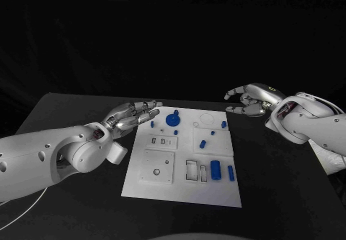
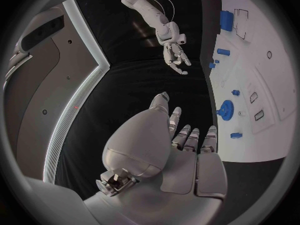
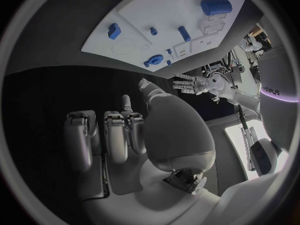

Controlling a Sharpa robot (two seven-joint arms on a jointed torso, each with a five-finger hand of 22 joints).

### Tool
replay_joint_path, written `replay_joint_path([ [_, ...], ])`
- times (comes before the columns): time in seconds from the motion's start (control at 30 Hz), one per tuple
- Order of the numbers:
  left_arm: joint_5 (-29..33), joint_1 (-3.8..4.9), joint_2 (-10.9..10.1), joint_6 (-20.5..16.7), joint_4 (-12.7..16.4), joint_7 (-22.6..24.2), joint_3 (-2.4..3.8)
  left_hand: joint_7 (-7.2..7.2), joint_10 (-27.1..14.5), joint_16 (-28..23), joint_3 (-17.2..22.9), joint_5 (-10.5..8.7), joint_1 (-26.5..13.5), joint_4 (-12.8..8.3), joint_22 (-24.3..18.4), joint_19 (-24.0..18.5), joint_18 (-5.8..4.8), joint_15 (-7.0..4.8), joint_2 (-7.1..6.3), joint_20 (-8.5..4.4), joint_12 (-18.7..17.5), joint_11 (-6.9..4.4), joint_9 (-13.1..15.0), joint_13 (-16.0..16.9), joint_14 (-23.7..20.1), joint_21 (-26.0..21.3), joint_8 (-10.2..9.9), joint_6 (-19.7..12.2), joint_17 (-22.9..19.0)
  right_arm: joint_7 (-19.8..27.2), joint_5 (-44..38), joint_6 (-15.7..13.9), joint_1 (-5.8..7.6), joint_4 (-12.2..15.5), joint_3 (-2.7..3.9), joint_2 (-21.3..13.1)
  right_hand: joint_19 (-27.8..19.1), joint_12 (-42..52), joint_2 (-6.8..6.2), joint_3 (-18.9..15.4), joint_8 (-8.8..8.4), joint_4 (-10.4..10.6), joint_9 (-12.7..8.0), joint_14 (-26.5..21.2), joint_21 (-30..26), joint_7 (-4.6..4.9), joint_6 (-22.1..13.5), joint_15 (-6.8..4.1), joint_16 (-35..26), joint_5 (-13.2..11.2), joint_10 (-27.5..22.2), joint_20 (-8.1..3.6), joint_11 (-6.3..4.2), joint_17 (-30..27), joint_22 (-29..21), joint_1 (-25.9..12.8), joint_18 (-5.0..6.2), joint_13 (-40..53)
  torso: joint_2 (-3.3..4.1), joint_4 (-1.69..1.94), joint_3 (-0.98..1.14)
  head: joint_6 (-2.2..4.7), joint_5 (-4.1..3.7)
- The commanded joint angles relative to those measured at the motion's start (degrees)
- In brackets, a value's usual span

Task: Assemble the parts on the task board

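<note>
White task board (image 1: 216, 192) at mid-table, bearing blue parts: gear (image 1: 173, 119) near far edge, thick cylinder (image 1: 215, 166) and slimmer peg (image 1: 231, 173) toward near right. Left hand (image 1: 133, 116) just beside board's far-left corner, fingers spread, empty. Right hand (image 1: 249, 99) beyond far-right corner, fingers loosely curled, apart, empty.

A black worktop (image 1: 288, 180) carries the white task board (image 1: 216, 192), which lies flat near its middle, its long sides running away from the robot, dark surface showing all around it.
</note>
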Motion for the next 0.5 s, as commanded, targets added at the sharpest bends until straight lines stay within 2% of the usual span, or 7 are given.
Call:
replay_joint_path([
  [0.03,-1.4,-0.18,0.3,0.4,0.0,0.8,0.03,0.15,0.3,-0.2,0.1,0.37,0.6,-0.3,0.1,0.0,0.93,0.43,-0.05,0.38,0.2,0.16,0.1,0.0,0.0,0.3,0.4,0.1,-0.1,6.3,6.2,-3.0,-1.54,-1.3,-0.04,-0.6,4.4,0.2,0.35,0.4,0.41,-0.6,1.1,5.9,0.3,0.09,-1.2,0.23,0.2,2.1,6.1,-0.1,0.21,15.1,14.3,1.6,-0.7,15.1,-0.05,-0.3,0.28,0.04,-0.02],
  [0.2,-1.7,-0.41,0.3,0.6,0.0,0.8,0.03,0.16,0.3,-0.2,0.2,0.4,0.7,-0.3,0.1,0.0,0.93,0.44,0.01,0.38,0.2,0.17,0.1,0.0,0.0,0.3,0.4,0.0,-0.1,8.0,7.6,-3.1,-3.86,-3.7,-0.08,-0.2,4.2,0.2,0.6,0.0,1.6,-0.2,2.9,5.9,0.2,0.47,-2.7,0.53,0.2,1.2,6.1,0.14,0.51,15.1,14.3,2.0,-0.65,15.1,-0.06,-0.45,0.29,-0.14,0.23],
  [0.37,-1.8,-0.59,0.2,0.7,-0.1,0.8,0.03,0.16,0.3,-0.2,0.2,0.4,0.7,-0.3,0.1,0.0,0.93,0.44,0.01,0.38,0.2,0.17,0.1,0.0,0.0,0.3,0.4,0.0,-0.1,8.9,9.0,-2.8,-5.98,-6.1,-0.1,0.7,4.1,0.2,0.59,-0.5,2.33,0.4,3.9,5.9,0.1,0.6,-3.8,0.68,0.2,0.2,6.1,0.28,0.67,15.1,14.2,1.7,-0.62,15.1,-0.07,-0.32,0.23,-0.15,-0.14],
  [0.5,-1.8,-0.65,0.2,0.7,-0.1,0.9,0.03,0.17,0.4,-0.2,0.3,0.43,0.7,-0.4,0.1,0.0,0.92,0.45,0.06,0.38,0.2,0.18,0.0,0.0,0.0,0.3,0.4,0.0,-0.1,8.9,9.6,-2.2,-7.34,-7.4,-0.1,1.2,3.8,0.2,0.69,-0.5,2.54,0.5,4.3,5.9,-0.2,0.64,-4.8,0.76,0.2,0.4,6.1,0.37,0.73,15.1,14.1,2.1,-0.54,15.1,-0.08,-0.26,0.16,-0.15,-0.24],
])
